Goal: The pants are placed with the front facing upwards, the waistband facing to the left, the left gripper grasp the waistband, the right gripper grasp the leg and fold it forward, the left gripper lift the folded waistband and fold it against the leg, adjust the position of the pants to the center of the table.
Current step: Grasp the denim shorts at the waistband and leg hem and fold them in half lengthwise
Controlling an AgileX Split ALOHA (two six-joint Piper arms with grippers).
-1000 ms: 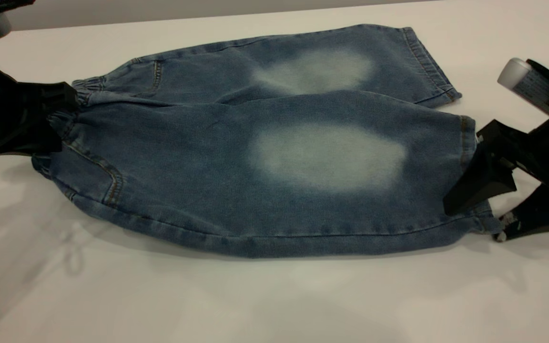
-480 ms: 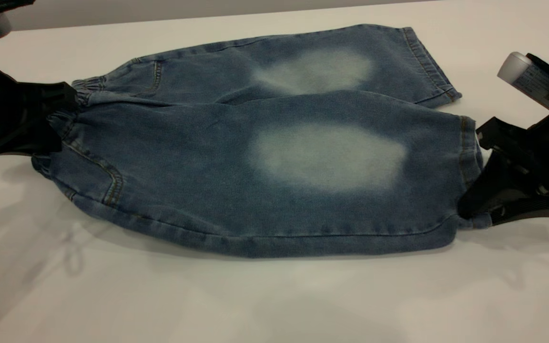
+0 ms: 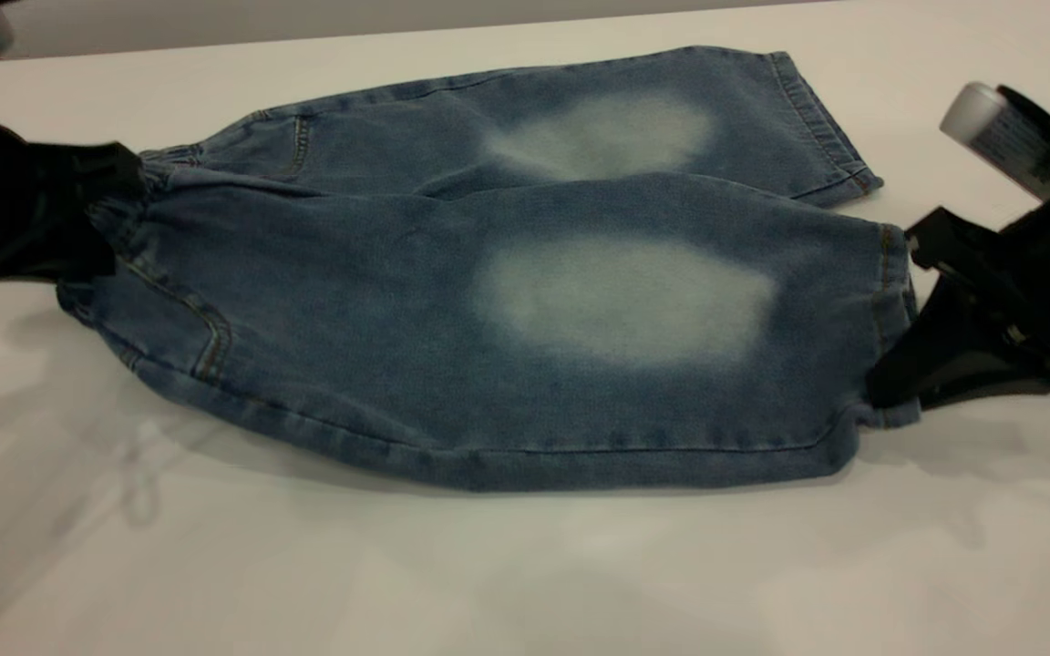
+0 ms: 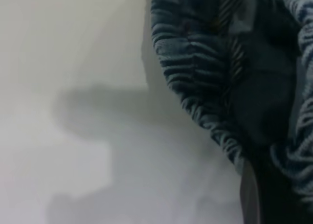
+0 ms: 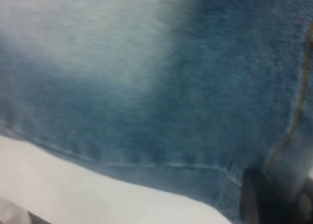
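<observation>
1. Here, pants spread flat on the table, waistband leftward, legs rightward.
2. Left gripper at the table's left edge, jaws clamped on the waistband; gathered denim close in the left wrist view.
3. Right gripper pinched together on the near leg's cuff corner, at the right.
4. No containers anywhere in view.
</observation>
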